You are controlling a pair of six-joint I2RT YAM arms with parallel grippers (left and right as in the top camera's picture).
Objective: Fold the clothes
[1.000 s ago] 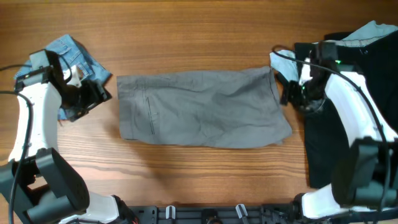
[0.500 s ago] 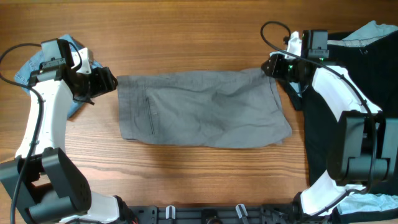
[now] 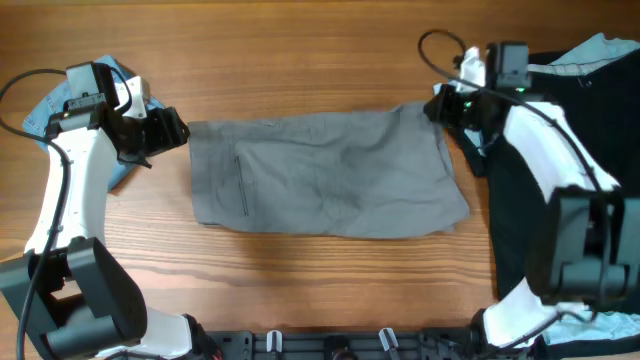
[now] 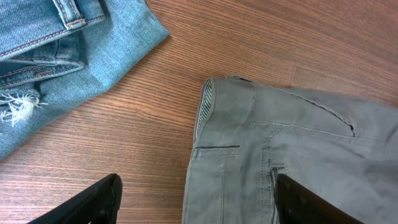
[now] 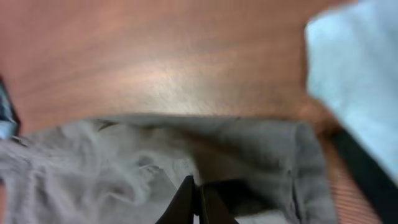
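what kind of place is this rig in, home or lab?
Probably a lab bench: wood-grain table, left arm and right arm at its edge, staged clothes: grey shorts, denim, black garment.

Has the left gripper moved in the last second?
Yes. The left gripper moved up and right in the overhead view, to the top left corner of the grey cloth shorts.

Gray shorts [image 3: 325,172] are spread flat and slightly wrinkled, with the waistband on the left. Their upper right corner is drawn up a little. Blue jeans [image 4: 74,68] are crumpled near their upper left corner, not touching. A black garment [image 3: 512,245] is laid just beside their right edge.
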